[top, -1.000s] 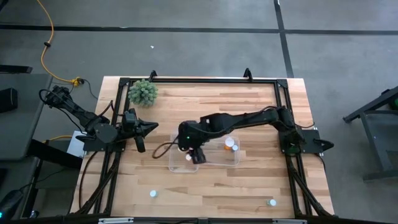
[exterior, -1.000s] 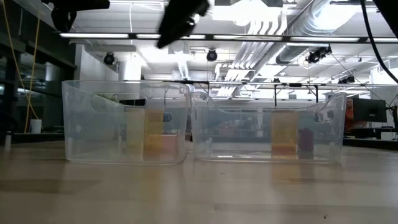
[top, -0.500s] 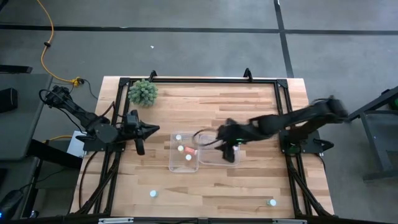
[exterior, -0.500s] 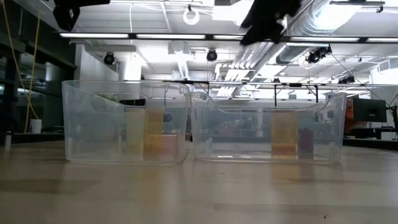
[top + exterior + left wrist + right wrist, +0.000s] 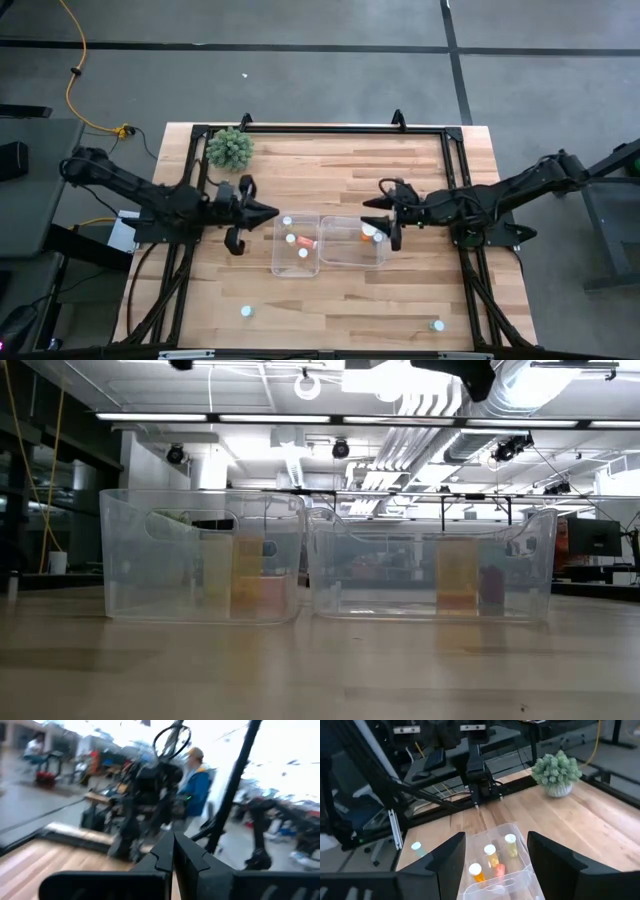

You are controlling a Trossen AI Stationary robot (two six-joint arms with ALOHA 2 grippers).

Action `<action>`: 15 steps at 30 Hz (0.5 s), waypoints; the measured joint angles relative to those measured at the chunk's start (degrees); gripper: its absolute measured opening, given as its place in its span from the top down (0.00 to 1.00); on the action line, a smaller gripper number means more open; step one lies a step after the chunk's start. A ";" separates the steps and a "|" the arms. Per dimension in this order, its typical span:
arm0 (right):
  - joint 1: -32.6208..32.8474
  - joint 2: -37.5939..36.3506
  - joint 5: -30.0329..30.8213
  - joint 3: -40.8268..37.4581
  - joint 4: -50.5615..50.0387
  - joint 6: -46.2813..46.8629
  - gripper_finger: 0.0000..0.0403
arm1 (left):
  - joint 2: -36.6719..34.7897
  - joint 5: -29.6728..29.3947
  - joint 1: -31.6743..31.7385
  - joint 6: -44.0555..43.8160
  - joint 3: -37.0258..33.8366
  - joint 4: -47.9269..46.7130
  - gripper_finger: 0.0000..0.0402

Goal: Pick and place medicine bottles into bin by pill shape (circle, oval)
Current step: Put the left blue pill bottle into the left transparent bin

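Right gripper (image 5: 385, 218): fingers apart and empty, above the right bin's (image 5: 340, 262) far corner.
Left gripper (image 5: 272, 212): fingers closed, empty, just beside the left bin (image 5: 279, 268).
Loose bottles: one (image 5: 247, 311) and another (image 5: 437, 325) upright on the worktop (image 5: 340, 165), well nearer the camera side than both bins; each arm is closest to its own.
Right wrist view: three caps in the left bin (image 5: 492, 857), hazy in the low view.

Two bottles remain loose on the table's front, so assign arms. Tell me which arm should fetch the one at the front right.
Right. Its open tool hangs empty over the right bin, on the same side as the front-right bottle. The left tool is shut, beyond the left bin, nearer the other loose bottle.
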 joint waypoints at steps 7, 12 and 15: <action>0.02 0.12 -1.73 0.09 1.39 -4.76 0.49 | 4.66 5.86 3.47 0.36 -0.02 10.84 1.00; 0.02 0.13 -1.88 0.09 1.39 -3.89 0.49 | 4.95 5.88 3.58 0.36 -0.02 10.86 1.00; 0.02 0.13 -1.90 0.09 1.41 -3.87 0.49 | 4.94 5.88 3.55 0.37 -0.02 10.68 1.00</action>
